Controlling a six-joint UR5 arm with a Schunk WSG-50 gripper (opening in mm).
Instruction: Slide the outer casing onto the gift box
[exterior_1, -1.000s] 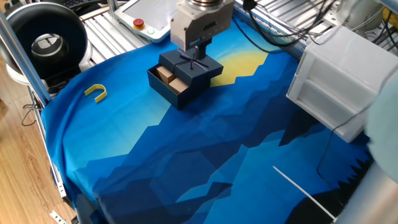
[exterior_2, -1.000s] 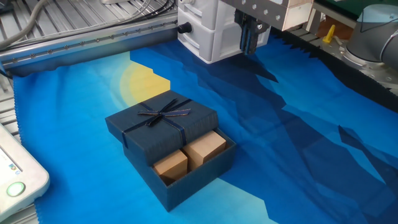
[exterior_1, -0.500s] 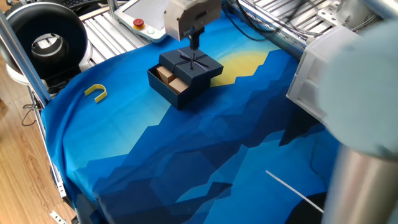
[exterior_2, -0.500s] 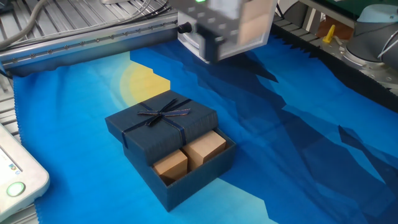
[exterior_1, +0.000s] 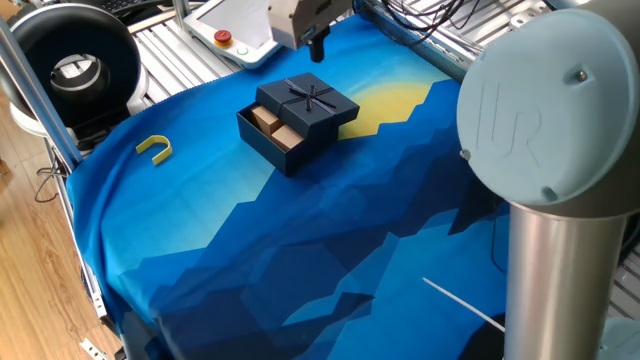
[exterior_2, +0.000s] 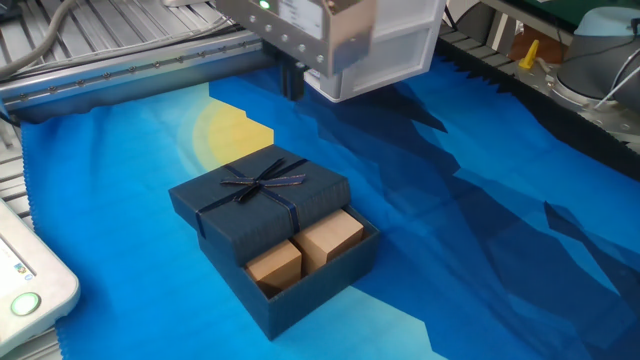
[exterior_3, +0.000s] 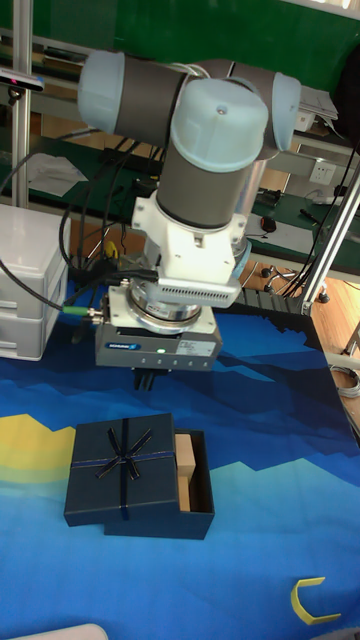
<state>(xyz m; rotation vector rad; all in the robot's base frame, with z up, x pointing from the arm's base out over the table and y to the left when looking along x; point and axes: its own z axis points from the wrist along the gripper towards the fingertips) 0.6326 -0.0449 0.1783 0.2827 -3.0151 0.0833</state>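
While the gripper (exterior_3: 145, 380) hangs in the air above the far edge of the outer casing (exterior_2: 262, 196), touching nothing, its dark fingers (exterior_1: 319, 44) look pressed close together with nothing between them. Only their tips show below the grey gripper body in the tall fixed view, and in the other fixed view the body is blurred and cut off by the top edge, so only a dark stub (exterior_2: 292, 78) can be seen.

That ribbon-topped casing sits partway over the gift box (exterior_2: 305, 289), covering roughly the half nearer the yellow sun patch (exterior_2: 232, 132) on the blue cloth (exterior_2: 480, 250). At the uncovered end of the gift box two tan blocks (exterior_2: 305, 252) lie side by side. How much of the gift box reaches under the casing is hidden. In the tall fixed view just parts of the two tan (exterior_3: 187, 467) blocks show beside the casing, the rest lying behind the casing's wall.

Well apart from the gift box, a small yellow hook-shaped piece (exterior_1: 154, 148) lies on the cloth; what it is cannot be made out. A large pale arm joint (exterior_1: 545, 110) fills the right of one fixed view and blocks whatever stands behind it. White plastic drawers (exterior_3: 28, 286) stand at the cloth's edge, cut off by the frame in the tall fixed view and partly hidden by the gripper body in the other fixed view.
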